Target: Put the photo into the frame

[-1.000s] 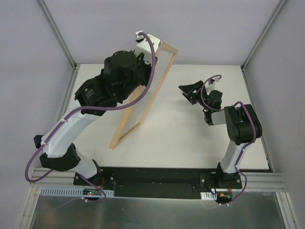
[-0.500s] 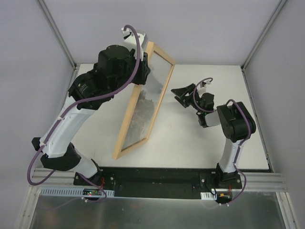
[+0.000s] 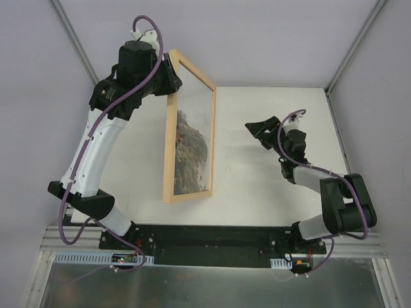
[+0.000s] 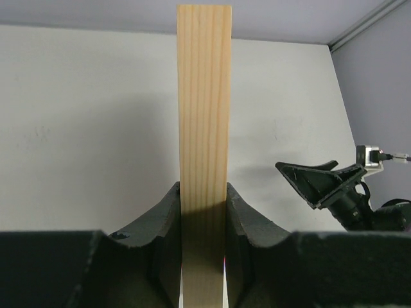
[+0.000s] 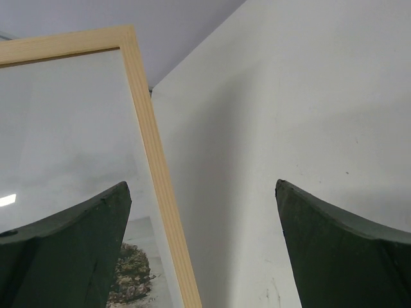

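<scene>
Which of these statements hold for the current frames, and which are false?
1. The left tool is clamped on an edge of the rectangular light-wood picture frame. True.
2. The right tool grips the frame's opposite edge. False: its jaws stand open and it is off to the frame's right, apart from it.
3. The paper photo of a rocky green-brown cliff shows through the frame's clear pane. True.
4. The frame lies flat on the white table. False: it is raised on edge, its top rail held up by the left tool.
</scene>
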`<state>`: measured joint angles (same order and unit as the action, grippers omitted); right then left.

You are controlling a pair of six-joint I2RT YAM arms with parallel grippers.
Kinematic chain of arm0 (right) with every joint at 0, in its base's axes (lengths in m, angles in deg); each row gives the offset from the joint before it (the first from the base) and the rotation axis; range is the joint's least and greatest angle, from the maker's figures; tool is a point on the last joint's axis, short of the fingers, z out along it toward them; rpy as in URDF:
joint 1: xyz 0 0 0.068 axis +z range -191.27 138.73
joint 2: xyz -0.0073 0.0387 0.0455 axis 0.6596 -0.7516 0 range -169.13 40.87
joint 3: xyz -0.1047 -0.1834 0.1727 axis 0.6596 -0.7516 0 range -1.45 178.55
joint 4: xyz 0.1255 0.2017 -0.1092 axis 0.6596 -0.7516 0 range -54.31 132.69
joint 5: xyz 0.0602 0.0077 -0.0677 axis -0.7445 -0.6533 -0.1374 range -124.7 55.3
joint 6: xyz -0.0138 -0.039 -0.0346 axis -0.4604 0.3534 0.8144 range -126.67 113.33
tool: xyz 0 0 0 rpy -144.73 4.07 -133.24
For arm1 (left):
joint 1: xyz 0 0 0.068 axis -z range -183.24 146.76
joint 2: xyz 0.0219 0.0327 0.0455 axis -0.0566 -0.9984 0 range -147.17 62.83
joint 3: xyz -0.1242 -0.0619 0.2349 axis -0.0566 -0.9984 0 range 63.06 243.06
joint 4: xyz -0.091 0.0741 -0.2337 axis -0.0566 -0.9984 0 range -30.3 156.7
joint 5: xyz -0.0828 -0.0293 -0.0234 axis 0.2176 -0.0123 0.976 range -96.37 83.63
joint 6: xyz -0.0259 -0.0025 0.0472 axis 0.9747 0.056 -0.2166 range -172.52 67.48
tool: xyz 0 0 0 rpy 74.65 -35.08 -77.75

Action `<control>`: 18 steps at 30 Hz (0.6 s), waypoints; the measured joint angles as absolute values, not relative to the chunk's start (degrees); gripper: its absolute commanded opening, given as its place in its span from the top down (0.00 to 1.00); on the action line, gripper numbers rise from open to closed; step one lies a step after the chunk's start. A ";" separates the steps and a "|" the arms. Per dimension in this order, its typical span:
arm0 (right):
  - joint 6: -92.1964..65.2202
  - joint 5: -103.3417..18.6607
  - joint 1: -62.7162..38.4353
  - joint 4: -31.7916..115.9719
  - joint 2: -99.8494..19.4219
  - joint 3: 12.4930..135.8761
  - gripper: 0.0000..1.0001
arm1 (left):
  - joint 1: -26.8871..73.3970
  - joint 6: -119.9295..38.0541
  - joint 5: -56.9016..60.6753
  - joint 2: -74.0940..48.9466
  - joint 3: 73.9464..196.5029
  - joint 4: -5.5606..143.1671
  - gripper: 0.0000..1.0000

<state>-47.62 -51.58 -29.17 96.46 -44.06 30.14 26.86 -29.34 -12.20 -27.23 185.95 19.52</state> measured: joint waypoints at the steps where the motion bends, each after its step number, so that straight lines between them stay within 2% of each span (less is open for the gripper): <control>1: -46.40 -51.37 -29.19 93.89 -42.72 30.14 0.04 | 24.81 -28.49 -9.69 -27.23 184.72 20.07 1.00; 10: -38.99 -50.58 -30.15 79.98 -38.07 29.60 0.04 | 8.68 -21.62 12.24 -31.36 167.02 30.14 1.00; 18: -35.86 -52.76 -32.01 76.20 -37.46 28.09 0.04 | 3.30 -17.51 24.78 -32.98 148.40 47.83 1.00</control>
<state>-35.86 -52.76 -32.01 76.20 -37.46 28.09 3.30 -17.51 24.78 -32.98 148.40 47.83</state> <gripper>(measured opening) 0.958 0.233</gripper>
